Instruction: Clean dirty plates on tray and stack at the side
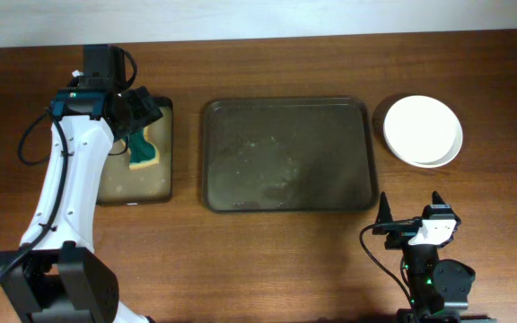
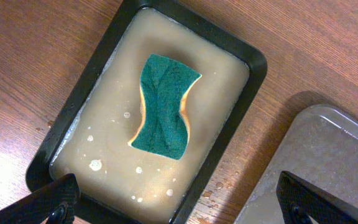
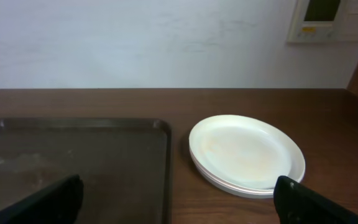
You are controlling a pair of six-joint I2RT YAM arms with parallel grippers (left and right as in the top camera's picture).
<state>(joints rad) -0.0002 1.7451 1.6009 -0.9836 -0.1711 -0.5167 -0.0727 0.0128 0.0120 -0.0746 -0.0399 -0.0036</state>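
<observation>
The white plates (image 1: 423, 130) sit in one stack on the table to the right of the tray (image 1: 285, 154); the stack also shows in the right wrist view (image 3: 246, 154). The dark tray holds no plates, only faint wet smears. My left gripper (image 1: 133, 112) is open and empty above the basin, its fingertips (image 2: 179, 202) spread wide. My right gripper (image 1: 413, 208) is open and empty, raised near the table's front edge, in front of the stack and the tray's right corner (image 3: 160, 127).
A black-rimmed basin (image 1: 164, 148) of murky soapy water stands left of the tray, with a green-and-yellow sponge (image 2: 163, 106) lying in it. Water drops lie on the wood between basin and tray (image 2: 219, 186).
</observation>
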